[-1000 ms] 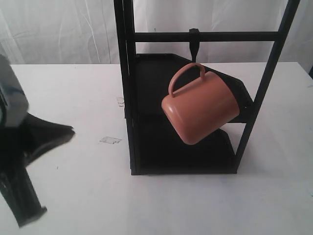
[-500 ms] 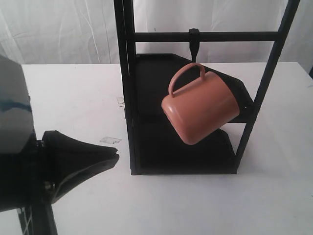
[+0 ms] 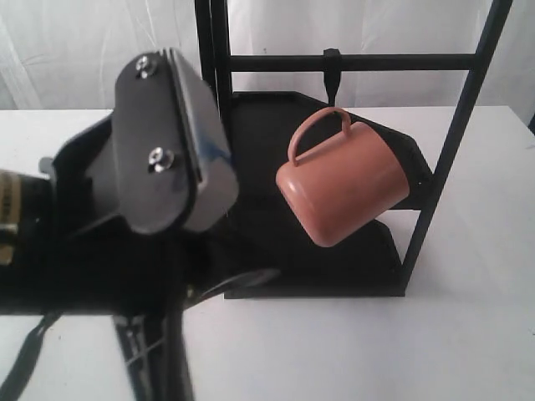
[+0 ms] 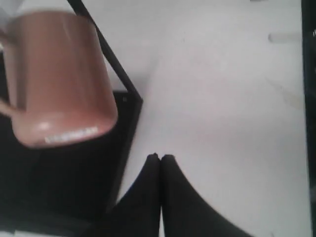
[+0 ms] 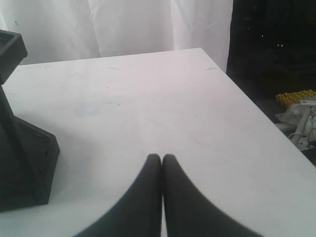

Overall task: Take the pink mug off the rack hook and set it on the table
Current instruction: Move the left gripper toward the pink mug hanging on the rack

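The pink mug point(image 3: 343, 188) hangs tilted by its loop handle from the rack hook point(image 3: 332, 71) on the crossbar of the black rack point(image 3: 221, 125). My left arm fills the left of the exterior view, and its gripper point(image 3: 266, 276) points at the rack's lower left corner, below and left of the mug. In the left wrist view the left gripper point(image 4: 161, 157) is shut and empty, with the mug point(image 4: 59, 79) ahead and apart from it. The right gripper point(image 5: 162, 157) is shut and empty above the white table point(image 5: 173, 98). It does not show in the exterior view.
The rack's two dark shelves point(image 3: 276, 242) lie behind and under the mug. The rack's foot point(image 5: 24, 163) stands near the right gripper. The table's edge point(image 5: 256, 113) drops to a dark floor with clutter point(image 5: 296, 96). A white curtain point(image 3: 84, 50) hangs behind.
My left arm has come in from the left edge and swung toward the rack, so it now covers much of the left of the exterior view. The mug has not moved.
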Controlling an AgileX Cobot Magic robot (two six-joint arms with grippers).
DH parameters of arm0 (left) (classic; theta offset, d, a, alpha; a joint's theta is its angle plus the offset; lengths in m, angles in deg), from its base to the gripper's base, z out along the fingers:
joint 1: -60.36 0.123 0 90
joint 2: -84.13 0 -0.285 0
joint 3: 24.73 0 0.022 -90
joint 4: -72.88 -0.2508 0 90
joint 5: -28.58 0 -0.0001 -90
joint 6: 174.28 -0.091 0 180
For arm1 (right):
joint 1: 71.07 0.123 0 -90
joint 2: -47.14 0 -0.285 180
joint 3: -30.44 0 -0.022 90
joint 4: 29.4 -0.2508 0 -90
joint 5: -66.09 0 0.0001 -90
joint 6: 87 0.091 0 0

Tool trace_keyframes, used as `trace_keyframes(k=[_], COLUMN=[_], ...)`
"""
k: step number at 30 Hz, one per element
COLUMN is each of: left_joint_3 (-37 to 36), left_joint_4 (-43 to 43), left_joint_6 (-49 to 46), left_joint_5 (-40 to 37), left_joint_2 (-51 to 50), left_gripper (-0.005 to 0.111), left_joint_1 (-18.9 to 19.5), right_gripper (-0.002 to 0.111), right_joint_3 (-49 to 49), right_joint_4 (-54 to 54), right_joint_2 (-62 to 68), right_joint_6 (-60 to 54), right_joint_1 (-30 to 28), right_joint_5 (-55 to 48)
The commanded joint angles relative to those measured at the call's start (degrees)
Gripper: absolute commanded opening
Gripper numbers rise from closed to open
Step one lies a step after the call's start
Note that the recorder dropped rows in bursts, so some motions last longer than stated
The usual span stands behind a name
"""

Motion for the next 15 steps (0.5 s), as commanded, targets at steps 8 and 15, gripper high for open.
trace_keyframes(k=[8,15], left_joint_3=[0.99,0.99], left_joint_4=[1.8,1.57], left_joint_6=[-3.48,-15.54], left_joint_5=[19.19,18.21], left_joint_2=[-7.41,-9.69], left_gripper=[0.0,0.0], left_joint_1=[-0.38,2.03], right_gripper=[0.0,0.0], right_joint_3=[-0.25,-0.25], right_joint_4=[0.31,0.31], right_joint_2=[-0.11,-0.11], right_joint_6=[0.01,0.01], right_joint_1=[-0.59,-0.59], right_joint_5=[0.41,0.41])
